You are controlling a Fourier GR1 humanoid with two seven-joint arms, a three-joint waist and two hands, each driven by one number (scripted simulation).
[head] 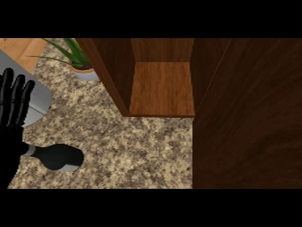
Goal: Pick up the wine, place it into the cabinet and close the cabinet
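Standing upright on granite surface [133, 146], lower left: wine bottle [58, 157], dark, neck end partly behind left hand [6, 111]. Left hand at left edge, fingers straight and up, holding nothing, overlapping bottle neck. Right hand not visible. Cabinet [160, 88] upper centre, open, bare wooden shelf inside; door [257, 115] fills right side. Bottle well apart from cabinet. Potted plant [78, 60] top left beside cabinet wall. Grey-white object [39, 95] behind left hand, can't identify.

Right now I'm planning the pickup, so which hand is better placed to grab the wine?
Left. The left hand shows at the view's left edge, open, right beside the wine bottle standing on the counter. The right hand is not in view.
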